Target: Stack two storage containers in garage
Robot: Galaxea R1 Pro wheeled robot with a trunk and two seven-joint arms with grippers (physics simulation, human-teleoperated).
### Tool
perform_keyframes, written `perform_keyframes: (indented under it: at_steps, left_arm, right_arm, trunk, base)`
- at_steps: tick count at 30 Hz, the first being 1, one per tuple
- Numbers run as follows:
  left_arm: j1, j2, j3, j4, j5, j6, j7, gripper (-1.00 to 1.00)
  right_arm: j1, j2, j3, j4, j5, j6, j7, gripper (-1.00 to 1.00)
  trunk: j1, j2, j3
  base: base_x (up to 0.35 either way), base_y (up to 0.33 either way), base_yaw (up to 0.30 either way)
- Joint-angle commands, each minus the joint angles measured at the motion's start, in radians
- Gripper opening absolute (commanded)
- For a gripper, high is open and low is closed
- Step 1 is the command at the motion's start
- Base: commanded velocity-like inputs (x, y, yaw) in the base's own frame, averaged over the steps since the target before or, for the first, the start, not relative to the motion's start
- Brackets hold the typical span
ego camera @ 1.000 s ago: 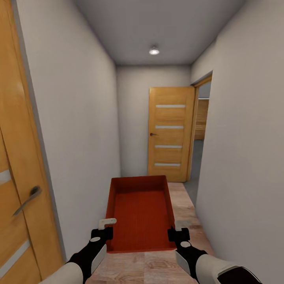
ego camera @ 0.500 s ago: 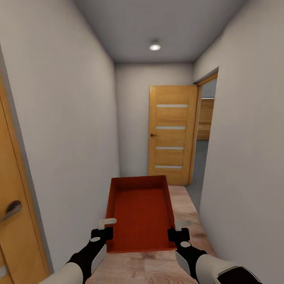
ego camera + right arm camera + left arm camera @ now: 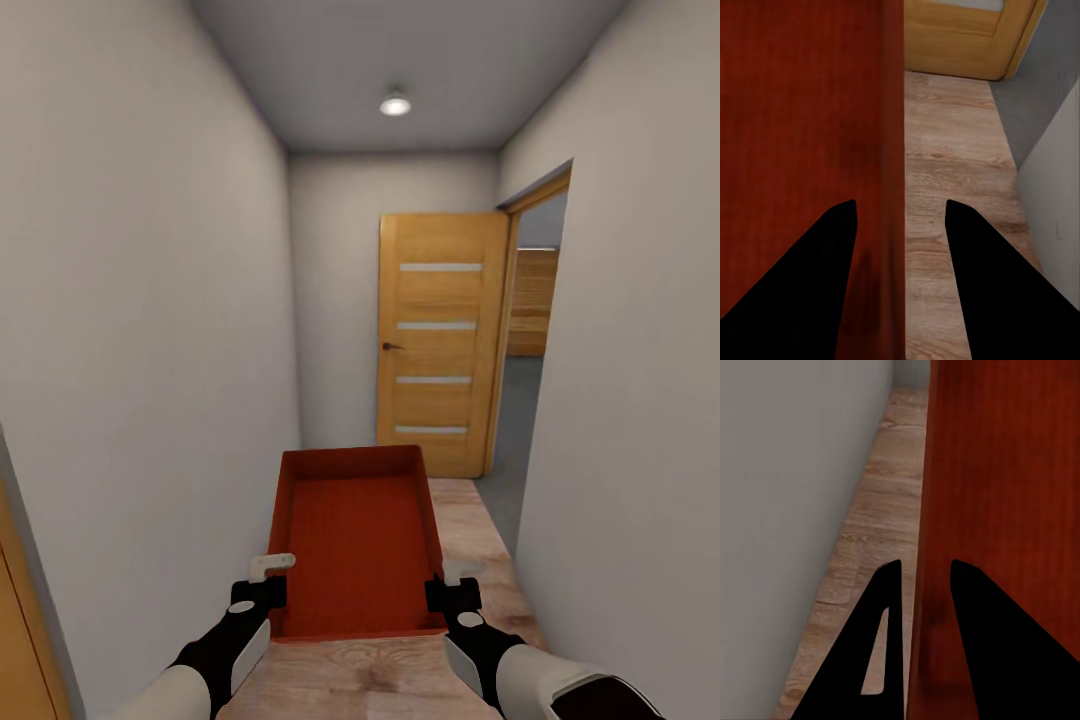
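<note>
Orange-red storage container (image 3: 357, 545) clamped by both arms' fingers (image 3: 889, 607); head view adds doorway (image 3: 528, 350).

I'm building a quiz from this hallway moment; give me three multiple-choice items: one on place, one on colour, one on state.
1. Where is the open doorway?
A. ahead on the right
B. on the left wall
C. behind the ceiling light

2. What colour is the storage container?
A. blue
B. orange-red
C. grey

3. How is the container carried?
A. one gripper
B. resting on the floor
C. both grippers at its sides

Answers: 1 A, the open wooden door stands by the right-hand gap. 2 B, the storage container is orange-red. 3 C, the left gripper and right gripper flank it.
</note>
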Motion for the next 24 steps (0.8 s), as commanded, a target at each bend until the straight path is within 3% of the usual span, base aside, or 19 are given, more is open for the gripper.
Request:
perform_keyframes:
  at_steps: [1,24]
  left_arm:
    - [-0.001,0.041,0.006,0.001,0.010,-0.001,0.018,-1.00]
    - [-0.001,0.041,0.007,0.002,0.010,-0.001,0.018,-1.00]
  right_arm:
    - [-0.001,0.001,-0.013,-0.003,0.024,-0.039,0.002,-1.00]
    - [-0.001,0.002,-0.012,-0.003,0.028,-0.039,0.001,-1.00]
  trunk:
    - [0.001,-0.001,-0.002]
    - [0.001,-0.001,-0.002]
  base:
    - [0.322,0.000,0.000]
    - [0.322,0.000,0.000]
